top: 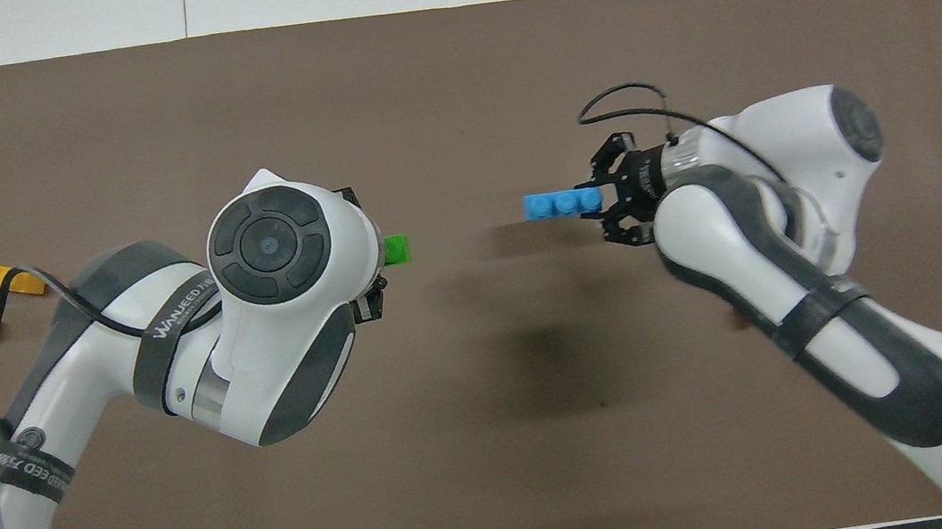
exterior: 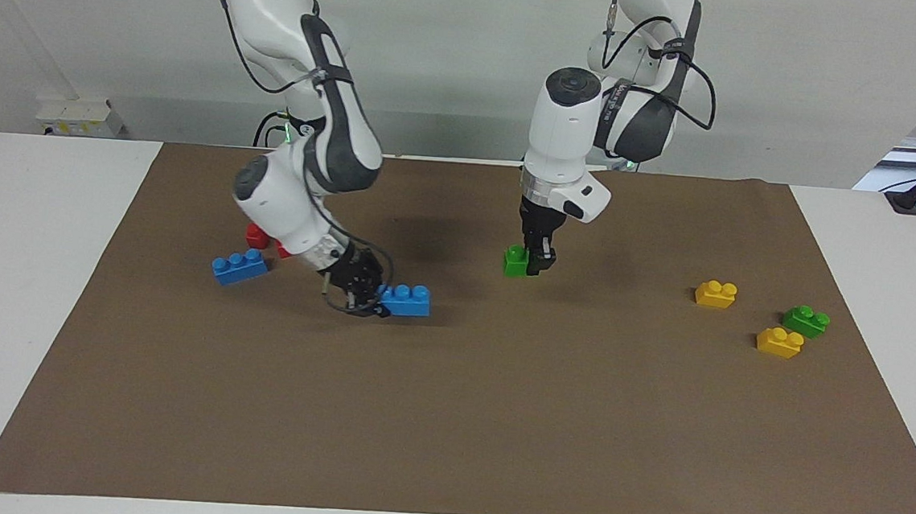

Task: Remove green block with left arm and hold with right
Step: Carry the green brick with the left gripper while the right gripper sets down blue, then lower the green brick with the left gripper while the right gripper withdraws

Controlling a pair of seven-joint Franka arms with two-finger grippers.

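Green brick in the left gripper, blue brick in the right, both raised over the mat.

The small bright green plastic brick (exterior: 516, 261) hangs above the middle of the brown paper mat (exterior: 463, 419), pinched at one end by the left gripper (exterior: 536, 264), whose fingers point straight down and are clenched on it. Toward the right arm's end, the right gripper (exterior: 370, 298) is tilted low over the mat and clamps one end of a longer blue three-stud plastic brick (exterior: 406, 300). Another blue three-stud brick (exterior: 240, 267) and small red pieces (exterior: 256, 236) lie near the right arm. Toward the left arm's end lie two yellow two-stud bricks (exterior: 716, 294) and a second green brick (exterior: 806, 321).
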